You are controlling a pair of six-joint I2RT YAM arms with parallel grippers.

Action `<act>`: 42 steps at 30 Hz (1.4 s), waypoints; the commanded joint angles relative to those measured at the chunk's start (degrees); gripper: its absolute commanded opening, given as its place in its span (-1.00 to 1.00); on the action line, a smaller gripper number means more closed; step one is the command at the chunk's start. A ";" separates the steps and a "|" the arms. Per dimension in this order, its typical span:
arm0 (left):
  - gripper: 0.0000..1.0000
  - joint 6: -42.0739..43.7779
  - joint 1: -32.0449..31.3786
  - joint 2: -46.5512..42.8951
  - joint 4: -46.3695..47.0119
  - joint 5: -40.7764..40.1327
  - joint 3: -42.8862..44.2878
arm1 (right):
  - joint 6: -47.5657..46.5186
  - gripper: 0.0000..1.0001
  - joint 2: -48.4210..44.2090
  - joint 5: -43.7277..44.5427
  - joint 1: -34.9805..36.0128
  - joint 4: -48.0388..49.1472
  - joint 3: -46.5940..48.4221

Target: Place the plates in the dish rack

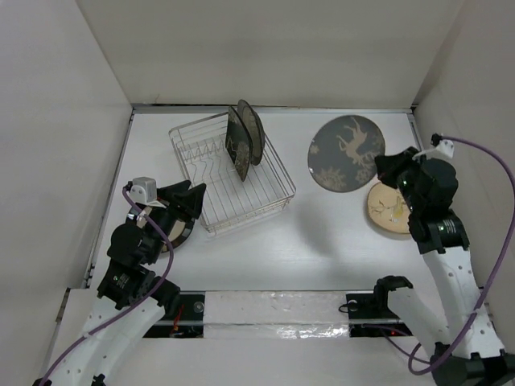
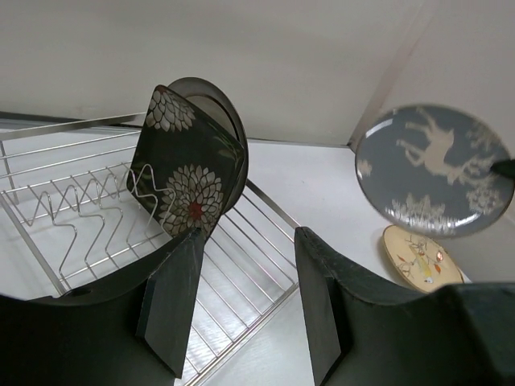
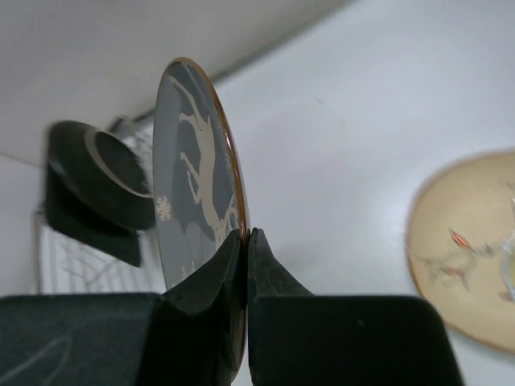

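The silver wire dish rack [image 1: 195,135] stands at the back left. A dark square plate with white flowers [image 1: 235,146] and a dark round plate [image 1: 253,129] stand upright in it, side by side. My right gripper [image 1: 388,167] is shut on the rim of the grey round plate [image 1: 346,151] and holds it tilted up, right of the rack. The pinch shows in the right wrist view [image 3: 245,240]. A tan round plate [image 1: 388,207] lies flat on the table under the right arm. My left gripper [image 1: 191,199] is open and empty at the rack's near left corner.
A round plate with a dark rim and tan middle [image 1: 177,232] lies left of the rack, mostly hidden under my left arm. White walls close in the table on three sides. In the left wrist view, the rack's wires [image 2: 241,241] lie just beyond the open fingers [image 2: 173,297].
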 commanded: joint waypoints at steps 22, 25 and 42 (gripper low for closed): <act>-0.08 0.60 -0.32 -3.65 0.82 -7.43 1.04 | -30.48 -1.00 67.95 29.62 44.03 11.83 80.00; -0.08 0.51 -0.32 -3.56 0.82 -6.20 0.95 | -35.32 -1.00 73.76 35.60 45.44 12.17 84.84; -0.07 0.51 -0.32 -2.77 1.00 -5.32 0.95 | -46.94 -1.00 82.65 50.02 49.57 23.96 80.90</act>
